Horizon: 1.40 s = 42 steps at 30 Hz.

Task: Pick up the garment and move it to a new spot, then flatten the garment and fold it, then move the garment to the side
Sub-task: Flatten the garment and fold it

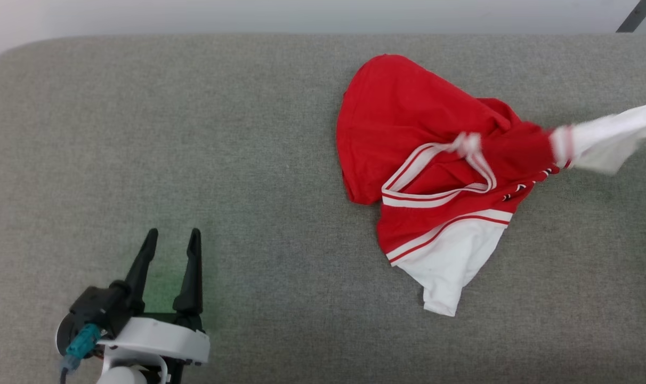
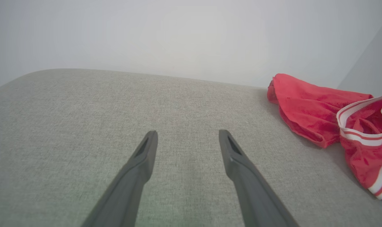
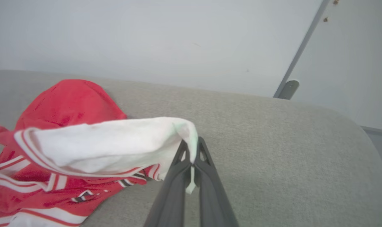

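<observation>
Pinching a white end, your right gripper (image 3: 193,150) is clamped tight on the garment (image 1: 408,128), which lies crumpled at the far right of the grey cushion (image 1: 168,117). Lift it well clear before carrying, so nothing drags; your left gripper (image 1: 172,237) sits wide open and empty, near left.

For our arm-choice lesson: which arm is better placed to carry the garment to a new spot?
Right: the right gripper is shut on the white end of the garment; the left gripper is open, apart from it.
</observation>
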Motion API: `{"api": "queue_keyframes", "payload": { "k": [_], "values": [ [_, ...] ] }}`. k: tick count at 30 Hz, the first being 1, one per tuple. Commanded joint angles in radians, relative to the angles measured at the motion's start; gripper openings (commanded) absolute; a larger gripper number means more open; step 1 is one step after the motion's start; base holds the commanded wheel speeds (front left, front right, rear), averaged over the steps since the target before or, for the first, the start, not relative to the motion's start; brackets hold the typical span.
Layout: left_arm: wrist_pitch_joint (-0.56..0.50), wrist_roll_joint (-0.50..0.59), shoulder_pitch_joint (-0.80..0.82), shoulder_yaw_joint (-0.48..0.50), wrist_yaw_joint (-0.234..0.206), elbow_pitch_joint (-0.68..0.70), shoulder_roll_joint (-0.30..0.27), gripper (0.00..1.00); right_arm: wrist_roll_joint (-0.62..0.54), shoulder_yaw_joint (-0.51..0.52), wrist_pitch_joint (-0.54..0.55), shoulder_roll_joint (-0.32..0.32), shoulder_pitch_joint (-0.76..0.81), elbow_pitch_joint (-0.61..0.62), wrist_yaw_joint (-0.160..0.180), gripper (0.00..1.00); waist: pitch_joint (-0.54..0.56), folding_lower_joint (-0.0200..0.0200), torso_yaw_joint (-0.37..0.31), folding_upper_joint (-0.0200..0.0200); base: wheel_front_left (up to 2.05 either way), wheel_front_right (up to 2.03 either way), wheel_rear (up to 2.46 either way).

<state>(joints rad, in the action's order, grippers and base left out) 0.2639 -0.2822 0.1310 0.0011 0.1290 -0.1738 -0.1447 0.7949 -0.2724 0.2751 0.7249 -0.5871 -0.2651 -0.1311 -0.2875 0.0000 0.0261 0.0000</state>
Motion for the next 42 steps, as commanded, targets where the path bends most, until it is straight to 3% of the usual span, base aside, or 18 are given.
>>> {"api": "queue_keyframes", "payload": {
  "k": [1, 5, 12, 20, 24, 29, 36, 37, 38, 39, 42],
  "values": [
    [0.000, -0.004, 0.009, 0.000, 0.002, 0.003, -0.005, 1.00, -0.003, 0.027, -0.008, -0.003, 0.007, -0.014, 0.000, 0.00, -0.004, 0.0000, -0.001, 0.0000, 0.00, 0.00, 0.00],
    [0.000, -0.013, 0.012, -0.011, 0.002, 0.002, -0.016, 1.00, -0.021, 0.204, -0.034, -0.066, -0.004, -0.174, 0.000, 0.00, -0.016, 0.0000, 0.003, 0.0000, 0.00, 0.00, 0.00],
    [0.000, -0.029, 0.026, -0.026, 0.002, -0.004, -0.034, 1.00, -0.182, 0.450, -0.094, -0.177, -0.118, -0.504, 0.000, 0.00, -0.036, 0.0000, 0.011, 0.0000, 0.00, 0.00, 0.00],
    [0.000, -0.045, 0.052, -0.065, 0.002, -0.011, -0.053, 1.00, -0.325, 0.513, -0.185, -0.275, -0.317, -0.670, 0.000, 0.00, -0.073, 0.0000, 0.028, 0.0000, 0.00, 0.00, 0.00],
    [0.000, -0.052, 0.076, -0.096, 0.002, -0.012, -0.059, 1.00, -0.419, 0.527, -0.219, -0.274, -0.400, -0.753, 0.000, 0.00, -0.101, 0.0000, 0.055, 0.0000, 0.00, 0.00, 0.00],
    [0.000, -0.061, 0.114, -0.137, 0.002, -0.022, -0.054, 1.00, -0.612, 0.601, -0.275, -0.220, -0.451, -0.907, 0.000, 0.00, -0.130, 0.0000, 0.098, 0.0000, 0.00, 0.00, 0.00],
    [0.000, -0.071, 0.137, -0.137, 0.002, -0.015, -0.057, 1.00, -0.746, 0.691, -0.291, -0.237, -0.480, -0.990, 0.000, 0.00, -0.146, 0.0000, 0.119, 0.0000, 0.00, 0.00, 0.00],
    [0.000, -0.074, 0.139, -0.137, 0.002, -0.012, -0.060, 1.00, -0.759, 0.696, -0.297, -0.245, -0.486, -0.991, 0.000, 0.22, -0.144, 0.0000, 0.118, 0.0000, 0.00, 0.00, 0.00],
    [0.000, -0.076, 0.141, -0.138, 0.002, -0.011, -0.065, 1.00, -0.772, 0.698, -0.309, -0.253, -0.494, -0.989, 0.000, 0.74, -0.140, 0.0000, 0.115, 0.0000, 0.00, 0.00, 0.00],
    [0.000, -0.079, 0.144, -0.140, 0.002, -0.007, -0.069, 1.00, -0.787, 0.694, -0.321, -0.257, -0.502, -0.983, 0.000, 1.00, -0.135, 0.0000, 0.112, 0.0000, 0.00, 0.00, 0.00],
    [0.000, -0.090, 0.162, -0.146, 0.002, 0.003, -0.097, 1.00, -0.803, 0.660, -0.376, -0.288, -0.511, -0.959, 0.000, 1.00, -0.115, 0.0000, 0.098, 0.0000, 0.00, 0.00, 0.00]
  ]
}}
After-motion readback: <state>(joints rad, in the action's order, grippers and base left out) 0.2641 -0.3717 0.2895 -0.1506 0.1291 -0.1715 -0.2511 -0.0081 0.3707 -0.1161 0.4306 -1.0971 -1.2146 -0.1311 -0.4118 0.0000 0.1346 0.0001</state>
